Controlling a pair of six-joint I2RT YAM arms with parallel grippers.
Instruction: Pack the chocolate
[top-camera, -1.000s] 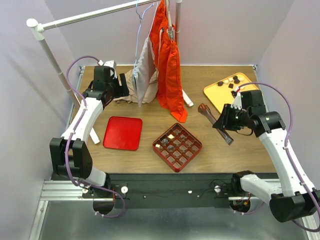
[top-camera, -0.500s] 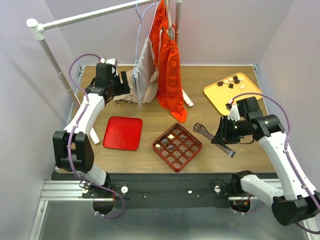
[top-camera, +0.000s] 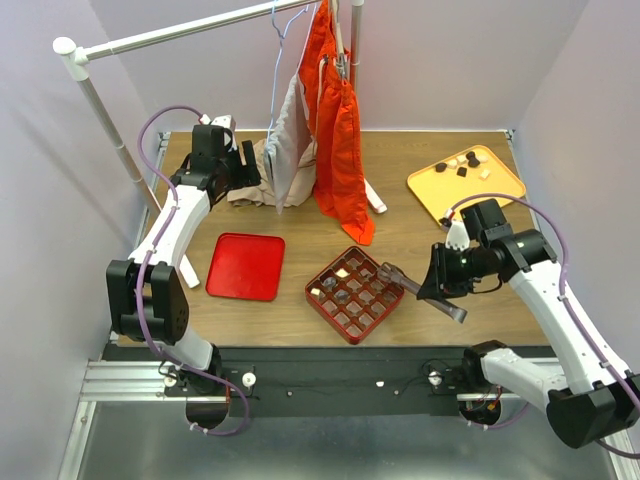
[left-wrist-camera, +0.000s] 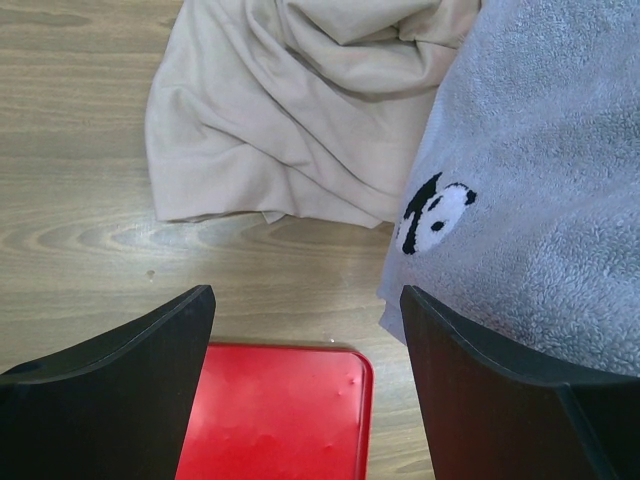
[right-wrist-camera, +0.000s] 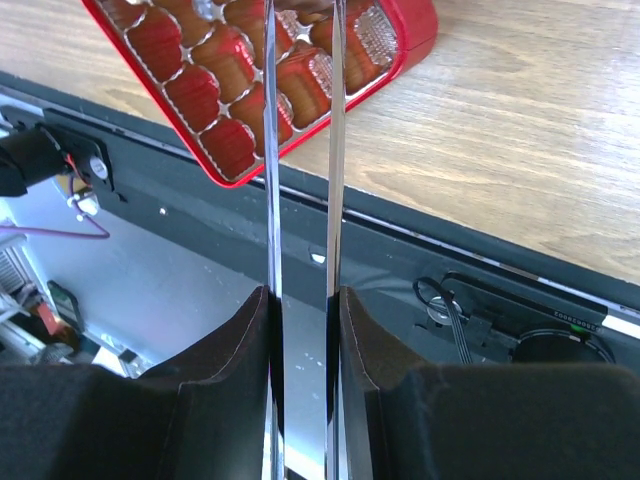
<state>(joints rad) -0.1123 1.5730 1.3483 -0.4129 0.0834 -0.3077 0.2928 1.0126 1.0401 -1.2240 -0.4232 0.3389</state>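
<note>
Several dark and a few pale chocolate lumps (top-camera: 462, 165) lie on the yellow-orange tray (top-camera: 490, 190) at the back right. A few more chocolates (top-camera: 343, 296) sit in cells of the red gridded box (top-camera: 378, 312) at the front centre. My right gripper (top-camera: 437, 280) is shut on metal tongs (top-camera: 405, 283) whose tips reach over the box's right side. In the right wrist view the tong blades (right-wrist-camera: 270, 150) run up to the box (right-wrist-camera: 230, 110); a small brown lump seems pinched at their tips (right-wrist-camera: 303, 8). My left gripper (top-camera: 240, 170) is open and empty at the back left.
A flat red lid (top-camera: 246, 266) lies left of the box; it also shows below the left gripper (left-wrist-camera: 308, 300) in the left wrist view (left-wrist-camera: 280, 410). Beige cloth (left-wrist-camera: 290, 120) lies there and a grey towel (left-wrist-camera: 540, 200) hangs there. Orange clothes (top-camera: 335, 130) hang from a rack.
My right arm has carried the tongs left and nearer, from beside the yellow tray to over the box's right side. The left arm shifted slightly at first, then stayed still.
</note>
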